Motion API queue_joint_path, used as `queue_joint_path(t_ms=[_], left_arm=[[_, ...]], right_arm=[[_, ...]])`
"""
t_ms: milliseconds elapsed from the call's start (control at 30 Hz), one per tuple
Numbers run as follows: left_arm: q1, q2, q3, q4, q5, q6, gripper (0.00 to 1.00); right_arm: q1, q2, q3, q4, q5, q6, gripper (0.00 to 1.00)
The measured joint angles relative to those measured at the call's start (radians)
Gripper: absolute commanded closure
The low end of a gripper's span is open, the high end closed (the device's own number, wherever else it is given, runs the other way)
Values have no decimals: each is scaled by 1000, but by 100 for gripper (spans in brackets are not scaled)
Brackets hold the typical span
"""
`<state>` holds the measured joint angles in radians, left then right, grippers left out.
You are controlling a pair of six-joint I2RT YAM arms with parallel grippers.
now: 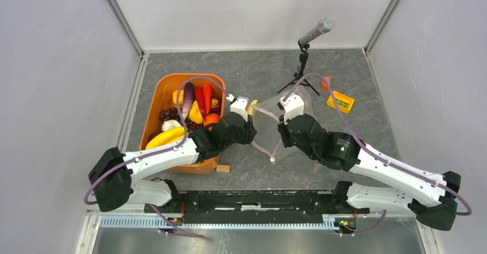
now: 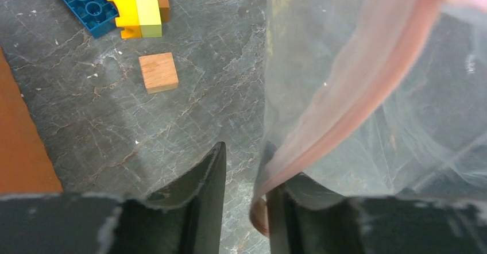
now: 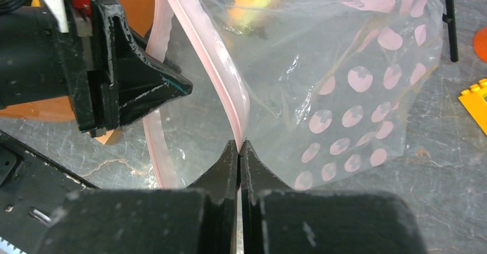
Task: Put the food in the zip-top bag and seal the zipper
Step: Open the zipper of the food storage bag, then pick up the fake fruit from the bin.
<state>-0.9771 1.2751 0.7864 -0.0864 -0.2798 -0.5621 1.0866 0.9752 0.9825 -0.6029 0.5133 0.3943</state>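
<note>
Overhead view of a grey marbled table (image 1: 241, 70) with my two arms reaching in from the near edge. At far left stands an orange tub (image 1: 163, 90), and the toy food (image 1: 195, 109) is in it: a banana, a carrot, a purple piece and others heaped together. A small wooden block (image 1: 223, 168) lies on the table just beside the tub's near corner. My left arm crosses over the tub, and my left gripper (image 2: 244, 176) is at the clear zip-top bag (image 3: 344, 93), which hangs between my two grippers near the table's middle. Its jaws stand apart, with bare table showing in the gap. The pink zipper (image 3: 227, 87) runs down into that gap and lies against the right-hand finger, not pinched. My left wrist camera also shows blue, yellow and green building blocks (image 2: 123, 4) on the table past my fingers. My right gripper (image 3: 238, 150) is clamped on the zipper, its fingers pressed together with the pink edge between them. The bag's mouth gapes open, and one wall carries pink dots. A yellow-orange shape shows through the film near the top; I cannot tell whether it is inside the bag or behind it. Further right stand a microphone (image 1: 317, 31) on a small tripod and a yellow brick (image 1: 340, 101)
</note>
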Motion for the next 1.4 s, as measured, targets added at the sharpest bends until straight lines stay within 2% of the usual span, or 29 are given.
queue_joint_path(t_ms=[300, 500, 800, 933, 1233, 1400], left_arm=[[1, 14, 62, -50, 12, 11, 25], [1, -33, 108, -105, 27, 30, 14], [1, -261, 114, -213, -12, 68, 8], [1, -330, 145, -323, -74, 89, 0], [46, -434, 312, -749, -216, 115, 0], [180, -437, 393, -932, -183, 167, 0]], right_arm=[[-148, 72, -45, 105, -117, -19, 100], [-213, 134, -45, 171, -193, -37, 100], [-246, 204, -45, 233, -295, -56, 100], [-245, 204, -50, 257, -321, -56, 100], [-245, 193, -67, 270, -365, -56, 100], [-245, 175, -69, 273, -380, -61, 100]])
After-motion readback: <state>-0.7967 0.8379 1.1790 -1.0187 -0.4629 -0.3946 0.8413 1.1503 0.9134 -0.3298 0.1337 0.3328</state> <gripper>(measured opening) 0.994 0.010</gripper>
